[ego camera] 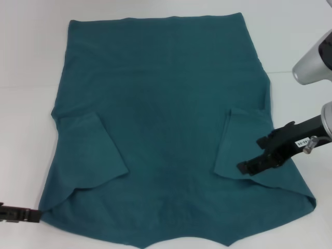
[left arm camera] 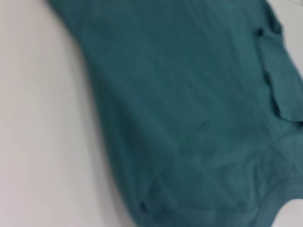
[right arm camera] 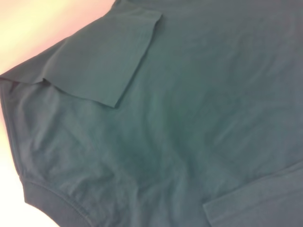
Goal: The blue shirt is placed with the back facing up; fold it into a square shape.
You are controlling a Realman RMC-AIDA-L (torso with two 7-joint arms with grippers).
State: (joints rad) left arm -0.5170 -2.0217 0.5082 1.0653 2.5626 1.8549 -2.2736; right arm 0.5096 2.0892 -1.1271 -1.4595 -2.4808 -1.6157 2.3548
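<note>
The blue shirt [ego camera: 166, 119] lies flat on the white table, plain side up, with its hem at the far end and its neckline at the near edge. Both short sleeves are folded inward onto the body: the left sleeve [ego camera: 91, 150] and the right sleeve [ego camera: 241, 140]. My right gripper [ego camera: 250, 154] hovers open over the right sleeve's outer part with nothing between its fingers. My left gripper [ego camera: 21, 213] sits low at the shirt's near left corner, just off the cloth. Each wrist view is filled with the shirt [left arm camera: 189, 118] [right arm camera: 189, 118], including a folded sleeve [right arm camera: 104, 61].
Bare white table [ego camera: 31, 78] runs along the shirt's left, far and right sides. The silver link of my right arm [ego camera: 314, 65] hangs above the table at the right edge.
</note>
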